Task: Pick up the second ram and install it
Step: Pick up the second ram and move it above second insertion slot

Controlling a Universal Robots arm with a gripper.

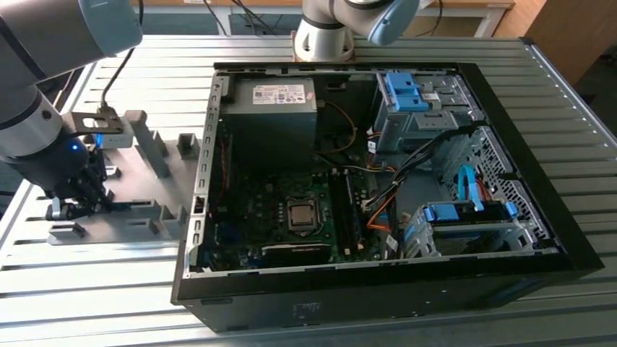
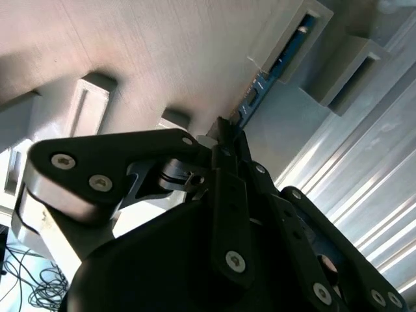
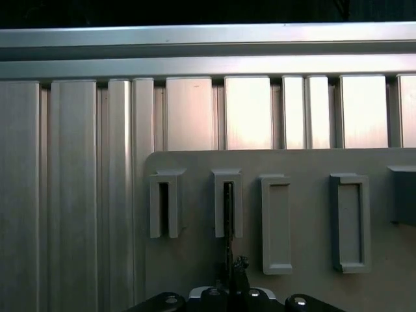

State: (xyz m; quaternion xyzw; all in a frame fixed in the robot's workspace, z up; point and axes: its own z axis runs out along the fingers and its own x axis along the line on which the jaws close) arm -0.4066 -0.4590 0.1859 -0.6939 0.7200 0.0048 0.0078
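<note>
Gripper (image 2: 224,127) clamps narrow on the second ram (image 2: 261,82), seated in its grey holder (image 3: 218,208); I fear a skewed lift jams it or lets it slip.

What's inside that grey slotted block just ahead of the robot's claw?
A thin blue-green memory board, the second ram, stands on edge in the holder block. The gripper covers its near end.

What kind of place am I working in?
Probably a PC assembly test bench: an open desktop computer case lies on a slotted aluminium table, beside a grey fixture plate holding a RAM stick.
</note>
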